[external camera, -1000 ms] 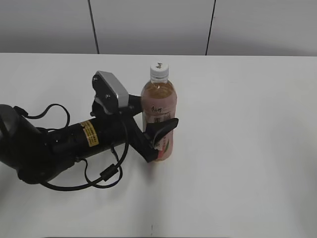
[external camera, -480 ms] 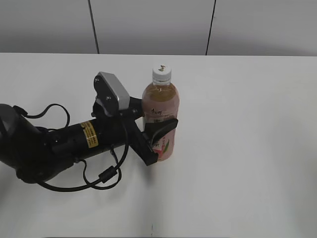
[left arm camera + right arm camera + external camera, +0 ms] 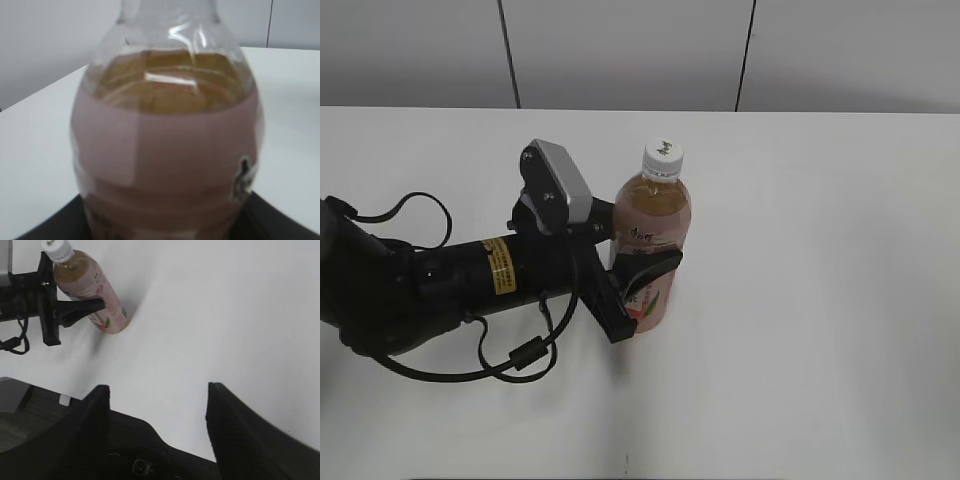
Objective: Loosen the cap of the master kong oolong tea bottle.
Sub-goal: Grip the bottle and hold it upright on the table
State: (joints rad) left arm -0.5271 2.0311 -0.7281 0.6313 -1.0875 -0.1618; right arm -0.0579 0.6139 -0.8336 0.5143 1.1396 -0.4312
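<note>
We see the left gripper (image 3: pixel 642 288) clamped around the lower body of the master kong oolong tea bottle (image 3: pixel 654 238), which stands slightly tilted near the middle of the white table (image 3: pixel 820 300), one finger (image 3: pixel 655 266) crossing its label. The cap (image 3: pixel 662 159) sits on the bottle neck, untouched. The right gripper (image 3: pixel 157 412) is spread wide and empty, well apart from the bottle.

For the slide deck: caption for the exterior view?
Left tool clamps the tea bottle mid-body, cap on.
</note>
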